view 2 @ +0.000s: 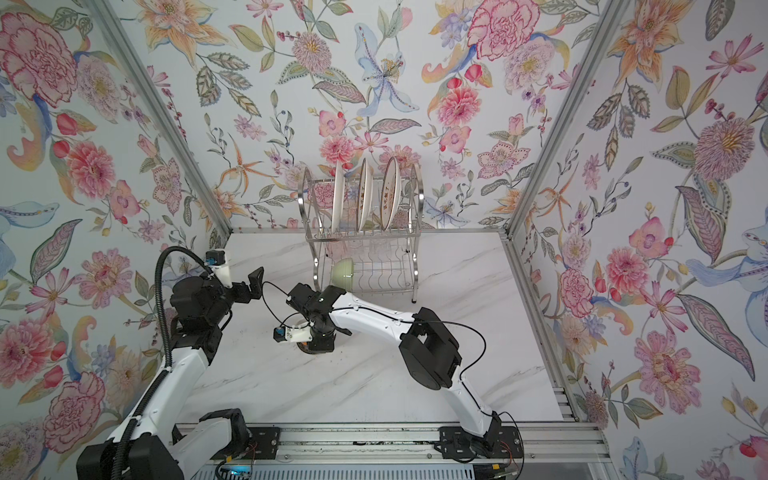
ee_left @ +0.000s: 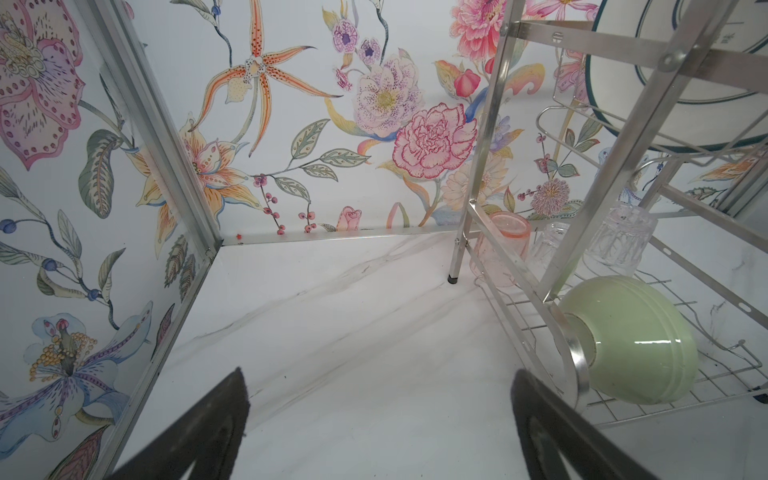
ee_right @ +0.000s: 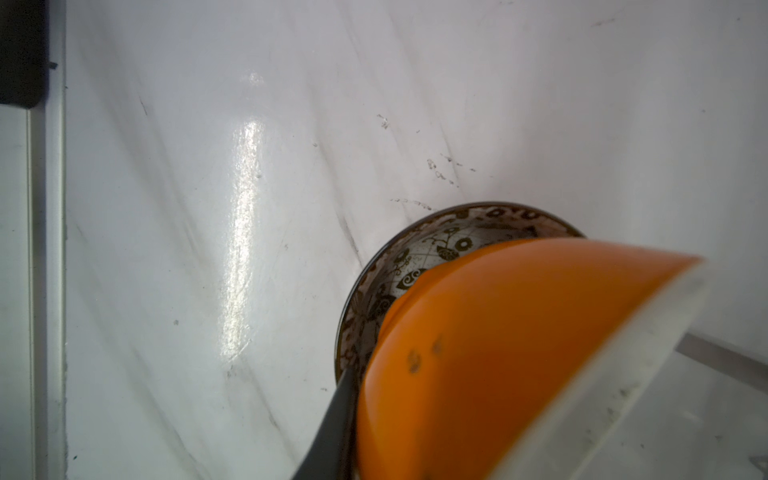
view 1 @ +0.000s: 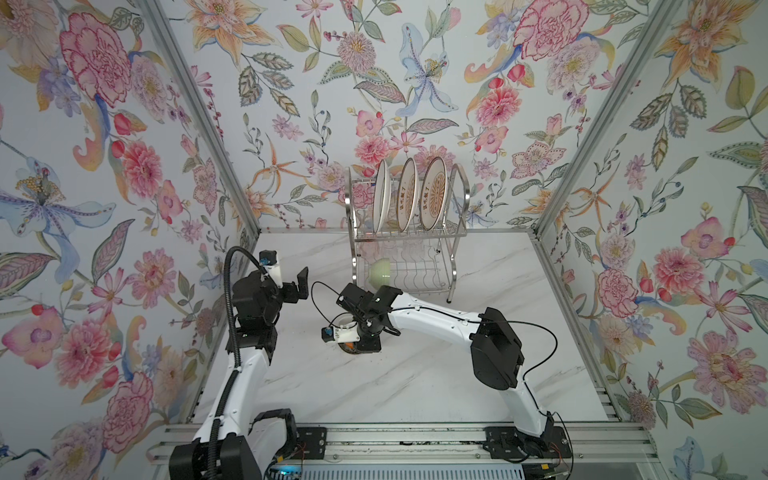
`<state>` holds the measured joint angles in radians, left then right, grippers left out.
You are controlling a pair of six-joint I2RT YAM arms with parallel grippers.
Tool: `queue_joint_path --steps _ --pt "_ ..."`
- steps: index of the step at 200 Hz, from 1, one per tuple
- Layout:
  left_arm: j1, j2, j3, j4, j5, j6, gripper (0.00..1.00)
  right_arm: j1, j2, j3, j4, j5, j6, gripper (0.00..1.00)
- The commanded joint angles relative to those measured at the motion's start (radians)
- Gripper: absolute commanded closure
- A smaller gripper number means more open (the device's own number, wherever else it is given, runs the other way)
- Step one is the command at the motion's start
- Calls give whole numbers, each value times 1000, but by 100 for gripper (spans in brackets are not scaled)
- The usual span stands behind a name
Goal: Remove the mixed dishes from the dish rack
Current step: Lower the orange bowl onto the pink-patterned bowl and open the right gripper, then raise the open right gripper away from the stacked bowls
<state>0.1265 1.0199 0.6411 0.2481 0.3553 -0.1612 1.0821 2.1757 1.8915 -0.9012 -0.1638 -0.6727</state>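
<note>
Tabletop [view 1: 374, 386] of white marble is what I see nearest, and its near side is bare. A little farther, near the middle, the right gripper [view 1: 355, 338] points down over the orange bowl [ee_right: 498, 353]. In the right wrist view this bowl sits tilted inside the patterned bowl [ee_right: 415, 257], which stands on the table. One dark finger [ee_right: 332, 436] lies along the orange wall. The second finger is hidden from me, so I cannot tell if the bowl is pinched or free.

To the left, the left gripper [ee_left: 379, 374] hangs above the table with its fingers spread wide and nothing between them. It faces the left end of the dish rack [view 1: 411, 235].

The rack stands at the back of the table, close to the flowered wall [view 1: 291, 124]. On its lower tier the green bowl [ee_left: 631, 340] lies on its side at the front left corner, with its foot toward the left gripper. Behind it, on the same tier, are the pink cup [ee_left: 503, 245] and two clear cups [ee_left: 552, 245]. On the upper tier three plates [view 1: 407, 195] stand on edge in a row. The left one is white with a dark green rim, and the other two carry an orange sunburst.
</note>
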Motion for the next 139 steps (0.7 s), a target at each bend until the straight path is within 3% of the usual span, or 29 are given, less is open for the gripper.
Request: queue_joint_path --steps 1,40,102,139 --pt "11 -10 -10 6 24 11 1 9 20 4 -16 10 7 80" --pt "11 -7 -10 7 25 7 1 13 19 8 -17 4 14 78" --pt "9 -5 -18 30 55 -22 1 -10 -4 -7 -5 -96 71 63" --pt "9 -6 -18 47 57 -28 1 -12 -56 -53 77 -126 101 59"
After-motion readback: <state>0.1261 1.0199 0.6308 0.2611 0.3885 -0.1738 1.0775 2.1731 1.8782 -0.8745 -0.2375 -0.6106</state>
